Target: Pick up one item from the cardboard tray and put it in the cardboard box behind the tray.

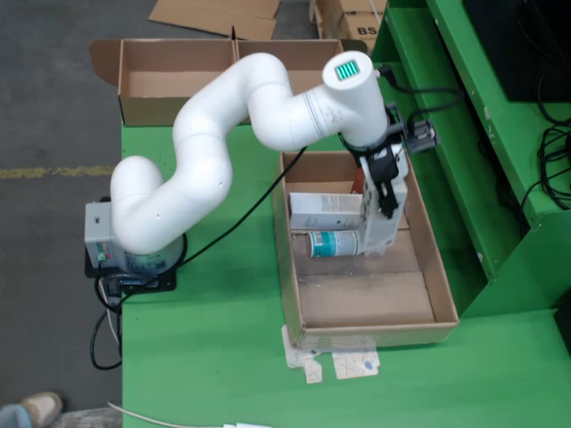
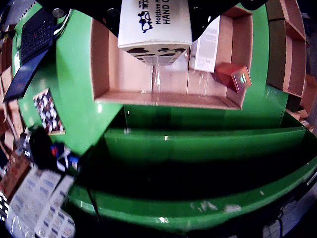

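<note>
In the view from above, my gripper (image 1: 385, 203) hangs over the long cardboard tray (image 1: 443, 303) and is shut on an upright white hand-cream carton (image 1: 382, 230). Whether the carton's foot touches the tray floor I cannot tell. Beside it in the tray lie a flat white box (image 1: 323, 209) and a teal-and-white can (image 1: 334, 243). In the view that rides on the gripper, the held carton (image 2: 154, 29) fills the top centre above the tray (image 2: 163, 99). A white box (image 2: 205, 47) and a small red box (image 2: 233, 77) lie to its right. The open cardboard box (image 1: 134, 102) stands at the table's far edge.
The white arm's elbow (image 1: 268, 98) arches across between the tray and the far box. Its base (image 1: 134, 254) and a black cable (image 1: 241, 218) sit left of the tray. A raised green ledge (image 1: 464, 169) runs along the right. Paper scraps (image 1: 343, 364) lie by the tray's near end.
</note>
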